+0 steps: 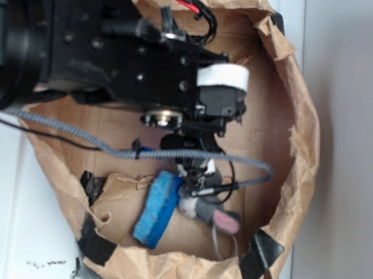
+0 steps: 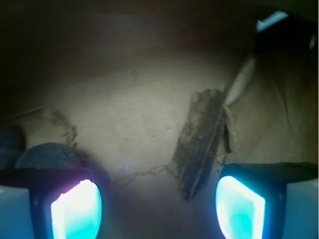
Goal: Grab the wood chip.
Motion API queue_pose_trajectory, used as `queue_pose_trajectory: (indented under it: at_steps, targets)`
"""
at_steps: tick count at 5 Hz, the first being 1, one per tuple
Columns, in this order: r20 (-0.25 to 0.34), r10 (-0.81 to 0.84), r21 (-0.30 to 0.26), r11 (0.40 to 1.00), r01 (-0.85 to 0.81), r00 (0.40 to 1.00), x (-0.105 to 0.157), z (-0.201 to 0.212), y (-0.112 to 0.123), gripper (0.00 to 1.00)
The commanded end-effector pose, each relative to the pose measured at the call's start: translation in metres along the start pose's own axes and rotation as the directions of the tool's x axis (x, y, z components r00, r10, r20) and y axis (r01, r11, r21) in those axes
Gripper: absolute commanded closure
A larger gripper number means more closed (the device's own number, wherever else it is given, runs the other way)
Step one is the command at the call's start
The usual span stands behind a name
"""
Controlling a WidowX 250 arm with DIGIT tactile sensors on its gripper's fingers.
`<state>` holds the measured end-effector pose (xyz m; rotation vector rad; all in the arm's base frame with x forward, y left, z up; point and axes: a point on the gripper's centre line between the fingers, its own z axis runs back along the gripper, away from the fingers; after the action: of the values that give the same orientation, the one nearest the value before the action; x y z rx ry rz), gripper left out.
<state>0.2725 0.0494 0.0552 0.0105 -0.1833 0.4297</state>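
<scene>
The wood chip (image 2: 199,144) is a flat, dark brown, streaky splinter lying on the brown paper floor in the wrist view. It runs from the upper right down toward the middle. Its near tip lies between my two fingertips, closer to the right finger (image 2: 239,209). My gripper (image 2: 158,211) is open and empty, low over the floor, with the left finger (image 2: 77,211) well apart from the chip. In the exterior view the gripper (image 1: 198,176) hangs inside the paper-lined box, and the arm hides the chip.
A blue sponge block (image 1: 157,210) and a grey plush mouse (image 1: 214,212) with pink ears lie just beyond the gripper. A bluish rough object (image 2: 45,154) sits beside my left finger. Crumpled paper walls (image 1: 300,144) ring the box. A grey cable (image 1: 100,141) crosses it.
</scene>
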Motion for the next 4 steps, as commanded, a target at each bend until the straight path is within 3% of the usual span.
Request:
queue_pose_trajectory:
  at_steps: [1,3,4]
  targets:
    - [0.011,0.288,-0.082,0.955,-0.286,0.958,0.027,0.018,0.022,0.0]
    - [0.081,0.274,-0.035,0.962,-0.272,0.958,0.027,-0.006,0.011,0.0]
    - [0.102,0.232,-0.026,0.973,-0.23,0.968,0.014,-0.02,0.005,0.0]
